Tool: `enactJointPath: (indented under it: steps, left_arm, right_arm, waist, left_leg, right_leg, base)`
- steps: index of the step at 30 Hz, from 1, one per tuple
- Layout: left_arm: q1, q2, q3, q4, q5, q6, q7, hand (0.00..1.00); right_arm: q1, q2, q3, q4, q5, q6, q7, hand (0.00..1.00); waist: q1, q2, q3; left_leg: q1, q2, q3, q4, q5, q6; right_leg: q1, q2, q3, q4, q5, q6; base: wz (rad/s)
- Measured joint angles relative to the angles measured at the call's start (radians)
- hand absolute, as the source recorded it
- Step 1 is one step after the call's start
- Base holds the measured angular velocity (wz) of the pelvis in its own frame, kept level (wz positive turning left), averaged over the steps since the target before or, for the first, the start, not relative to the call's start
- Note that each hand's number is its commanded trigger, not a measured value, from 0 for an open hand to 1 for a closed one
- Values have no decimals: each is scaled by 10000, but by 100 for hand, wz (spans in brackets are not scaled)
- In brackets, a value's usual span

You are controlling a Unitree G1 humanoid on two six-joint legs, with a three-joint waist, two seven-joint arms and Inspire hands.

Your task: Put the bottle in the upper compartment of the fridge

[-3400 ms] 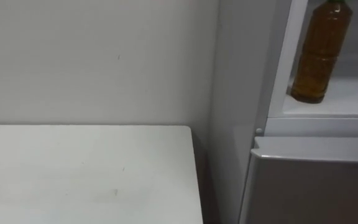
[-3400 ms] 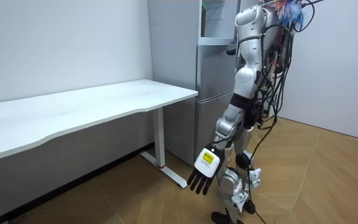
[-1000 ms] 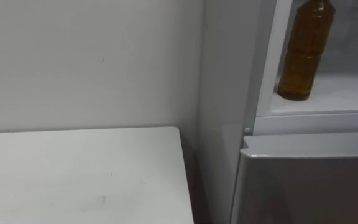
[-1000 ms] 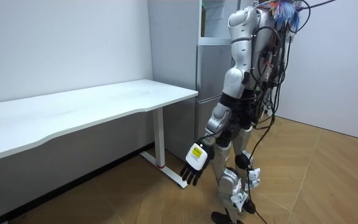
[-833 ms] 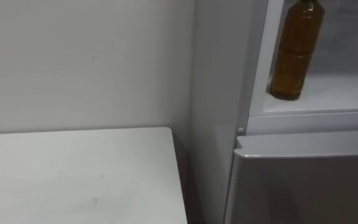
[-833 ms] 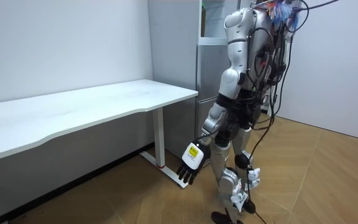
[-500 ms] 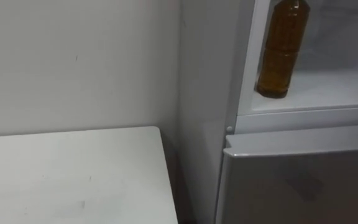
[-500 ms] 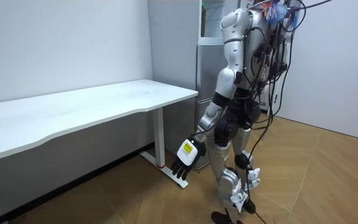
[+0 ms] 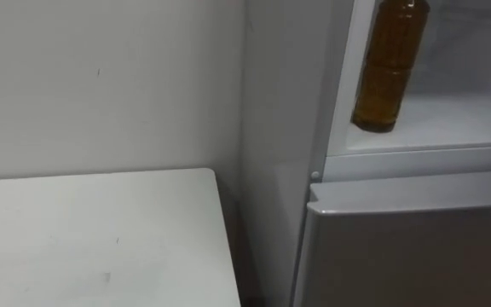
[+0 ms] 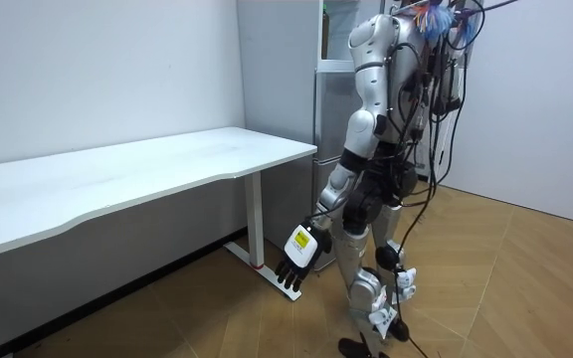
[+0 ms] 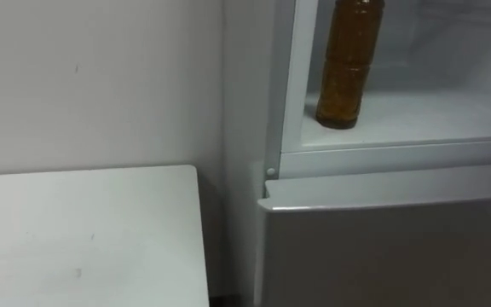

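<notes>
My left hand (image 10: pixel 296 261) hangs low at my side, fingers loose and pointing down at the wooden floor (image 10: pixel 485 288), holding nothing. It hangs in front of the fridge (image 9: pixel 280 128), on the side toward the white table (image 9: pixel 92 239). A few seconds ago this hand hung closer to my legs; it has since swung out toward the table as my upper body turned.

The bottle (image 9: pixel 388 72), filled with amber liquid, stands upright inside the open upper compartment of the fridge. It rests on the white shelf (image 9: pixel 450 119), near the shelf's front edge and close to the compartment's wall on the table side. It has kept its place on that shelf; only my view has shifted.

Below the shelf, the fridge's grey lower door (image 9: pixel 407 247) is closed. The table's corner sits just beside the fridge's side wall, against the pale room wall (image 9: pixel 101 85). I stand upright, directly in front of the fridge.
</notes>
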Motion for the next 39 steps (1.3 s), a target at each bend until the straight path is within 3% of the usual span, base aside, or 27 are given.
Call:
enactJointPath:
  steps: [2,14,18,36,39]
  left_arm:
    - [7,0,-3,46,3,-10,1,0]
    - [109,-45,-14,412,20,-249,116,0]
    - [82,-87,78,376,20,-257,107,0]
    - [11,-206,347,419,22,-347,114,0]
    - [6,-187,261,660,19,-368,126,0]
  right_arm:
    - [-4,-120,-72,-273,-4,-131,-227,0]
    - [-197,-200,-80,-480,-867,-88,-1772,0]
    - [-198,-269,-84,-713,-1079,125,-2262,0]
    - [-194,-267,187,-767,-1229,132,-2061,0]
    - [-83,-265,496,-1008,-1326,132,-2074,0]
  waist:
    - [0,5,-1]
    - [61,68,-9]
    - [-6,64,-13]
    - [100,21,8]
    - [292,25,10]
  left_leg:
    - [-30,4,-15,26,0,0]
    - [-127,20,17,49,2,1]
    - [-250,-18,35,79,22,-15]
    - [-244,-41,64,124,20,-22]
    - [-246,-40,88,141,21,-24]
  right_leg:
    - [-12,0,-18,13,1,-2]
    - [-360,-15,-117,332,-6,4]
    - [-534,-13,-119,490,-7,4]
    - [-549,-40,-55,492,-171,-89]
    - [-557,-2,98,509,-161,-104]
  base:
    - [0]
    - [0]
    - [-4]
    - [0]
    - [-19]
